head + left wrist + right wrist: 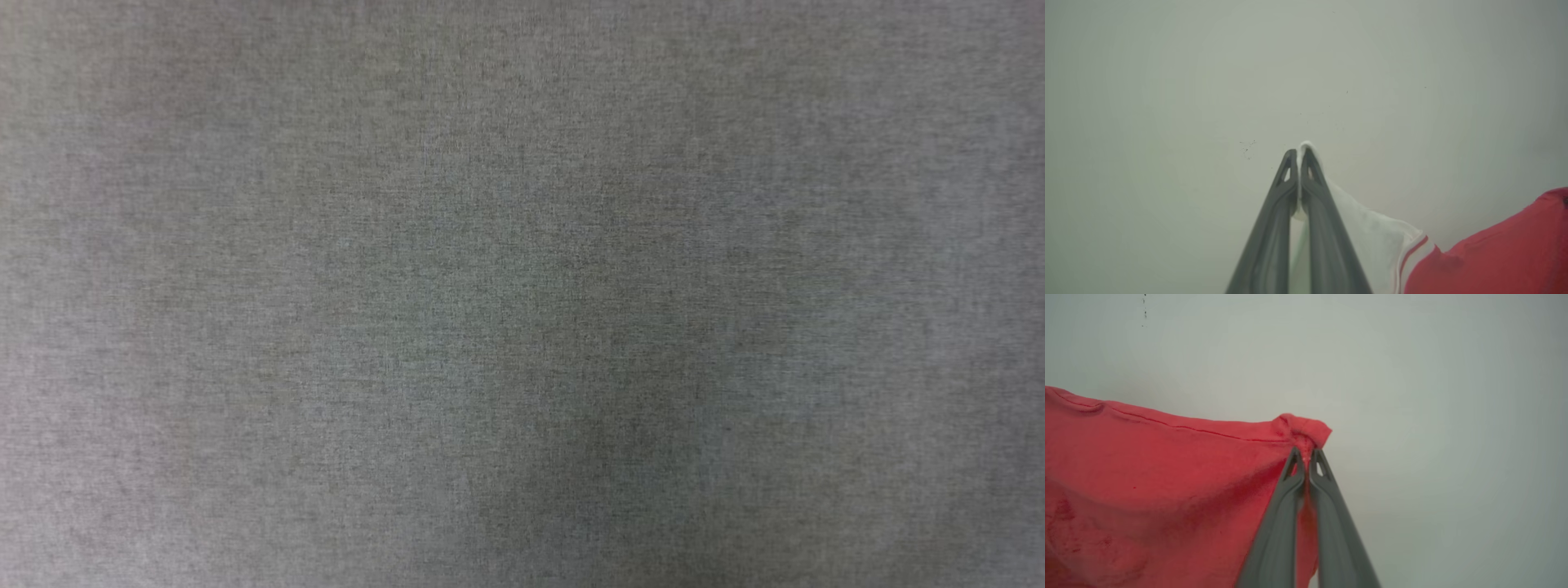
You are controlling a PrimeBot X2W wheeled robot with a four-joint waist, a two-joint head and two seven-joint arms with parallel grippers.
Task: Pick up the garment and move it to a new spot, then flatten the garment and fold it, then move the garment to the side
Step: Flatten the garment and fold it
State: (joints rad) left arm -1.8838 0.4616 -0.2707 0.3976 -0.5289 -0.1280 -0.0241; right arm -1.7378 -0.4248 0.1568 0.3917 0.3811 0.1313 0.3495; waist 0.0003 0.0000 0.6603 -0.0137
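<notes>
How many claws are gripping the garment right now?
2. The left claw is shut on the white sleeve of the garment; the right claw is shut on its bunched red corner.

One garment (1167, 477); two claws: left claw (1299, 152), right claw (1306, 452); one pale surface (1167, 81)

No text, label, brand, number or sign can be read. The red cloth of the garment (1147, 477) carries a few faint darker marks well below its stitched hem, toward the lower left corner of the right wrist view. They are too blurred to tell as letters or numbers.
</notes>
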